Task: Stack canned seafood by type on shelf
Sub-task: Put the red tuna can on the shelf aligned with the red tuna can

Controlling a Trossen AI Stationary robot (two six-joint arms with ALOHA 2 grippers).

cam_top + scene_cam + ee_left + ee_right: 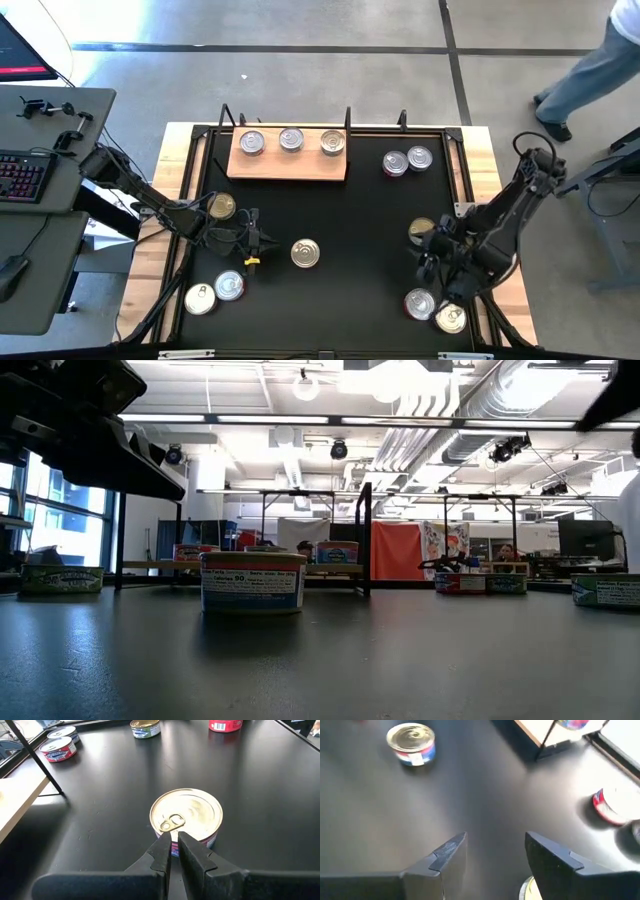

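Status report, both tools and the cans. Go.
Left tool shut, empty, at the centre can. Right tool open, empty over the mat. Three cans on the shelf. Nothing in the way.

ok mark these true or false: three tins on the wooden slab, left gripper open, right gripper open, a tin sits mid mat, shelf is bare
1. Three round silver-lidded tins sit on the light wooden shelf slab. True.
2. The left gripper is open. False: its fingers are shut, holding nothing, just short of the lone gold-lidded tin.
3. The right gripper is open. True.
4. That lone tin stands mid-mat, on the black table mat. True.
5. The shelf is bare. False: it holds three tins.
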